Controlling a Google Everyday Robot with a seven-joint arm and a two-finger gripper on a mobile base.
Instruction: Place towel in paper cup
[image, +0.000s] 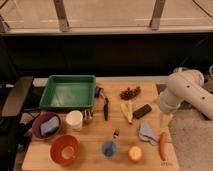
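Observation:
The towel (147, 133) is a small blue-grey crumpled cloth lying on the wooden table (95, 132), right of centre near the front. The paper cup (74, 120) is white and stands upright on the left half of the table, in front of the green tray. My white arm (186, 92) comes in from the right. The gripper (165, 120) hangs at the table's right edge, just above and to the right of the towel, apart from it. Nothing shows in the gripper.
A green tray (67, 92) sits at the back left. A purple bowl (37, 127), an orange bowl (65, 149), a blue cup (109, 148), a yellow fruit (135, 153), a carrot (163, 145), a banana (127, 111), a black device (142, 111), grapes (130, 93) and a black utensil (106, 107) lie around.

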